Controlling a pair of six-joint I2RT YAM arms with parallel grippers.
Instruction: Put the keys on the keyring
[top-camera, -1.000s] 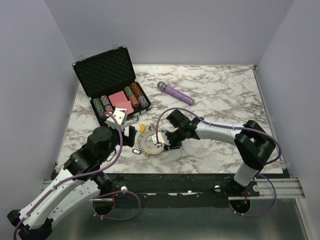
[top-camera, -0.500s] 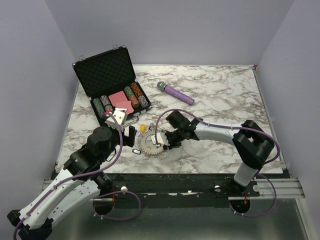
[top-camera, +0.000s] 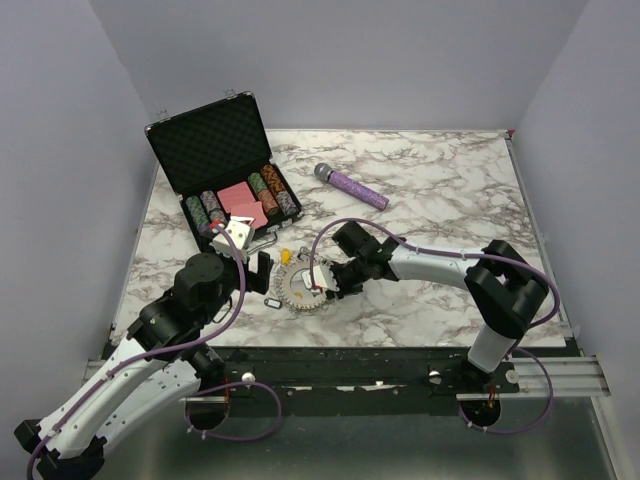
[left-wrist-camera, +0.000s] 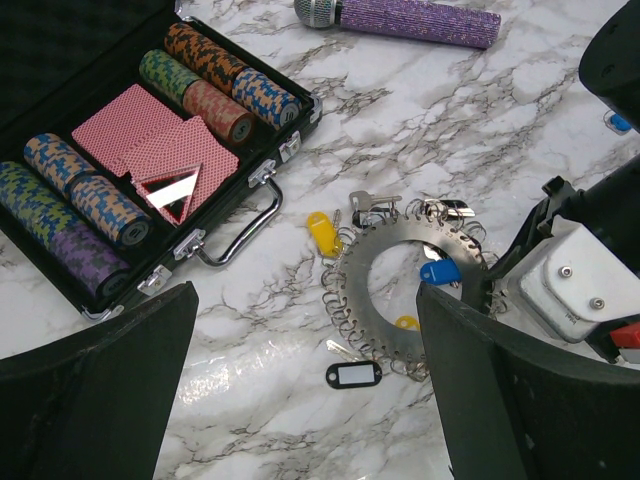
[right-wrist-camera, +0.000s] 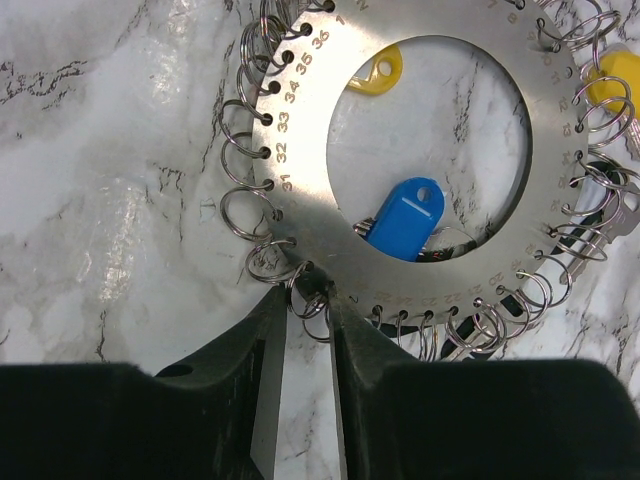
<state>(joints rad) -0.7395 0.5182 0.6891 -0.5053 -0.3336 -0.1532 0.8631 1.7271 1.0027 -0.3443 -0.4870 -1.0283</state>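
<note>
Left gripper (left-wrist-camera: 305, 340) hovers nearest, jaws spread wide, holding nothing. Black-tagged key (left-wrist-camera: 354, 374) lies loose on white marble table (top-camera: 450, 200), just beside flat silvery toothed metal keyring (left-wrist-camera: 352, 285). Blue-capped key (right-wrist-camera: 405, 220) sits in its hole. Right gripper (right-wrist-camera: 307, 295) is at the rim, jaws narrowed around a small wire loop (right-wrist-camera: 311, 303); firm grip cannot be told. Farther back: open black chip case (top-camera: 215, 150), purple microphone (top-camera: 352, 186).

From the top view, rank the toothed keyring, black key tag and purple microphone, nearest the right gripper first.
1. Toothed silvery metal keyring, at the right gripper fingertips.
2. Black oval key tag, just left of the ring.
3. Glittery purple microphone, toward the back.
</note>
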